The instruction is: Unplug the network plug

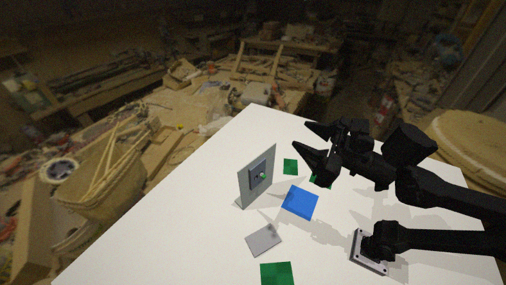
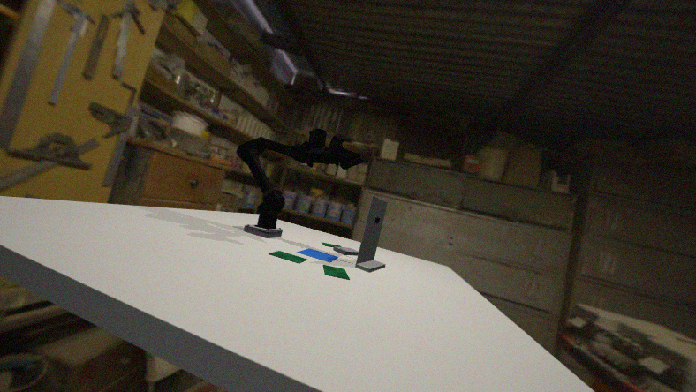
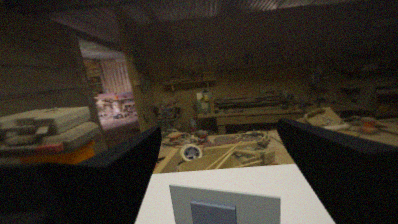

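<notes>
Hovering spread wide and holding nothing, the hand (image 1: pixel 307 136) sits above and to the right of the upright panel (image 1: pixel 257 175), where the green-tipped plug (image 1: pixel 262 175) remains socketed, pointing rightward toward the hand, lower than its fingers.

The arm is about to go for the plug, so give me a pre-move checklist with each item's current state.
1. Gripper open and holding nothing: ok.
2. Plug seated in its socket on the panel: ok.
3. Gripper level with the plug's tab: not ok; it sits high, and the wrist view catches only the panel's top.
4. Tab visible on the plug: cannot tell, too small.
5. Blue square free of objects: ok.
6. Arm touching the panel: ok, it is apart from it.
</notes>
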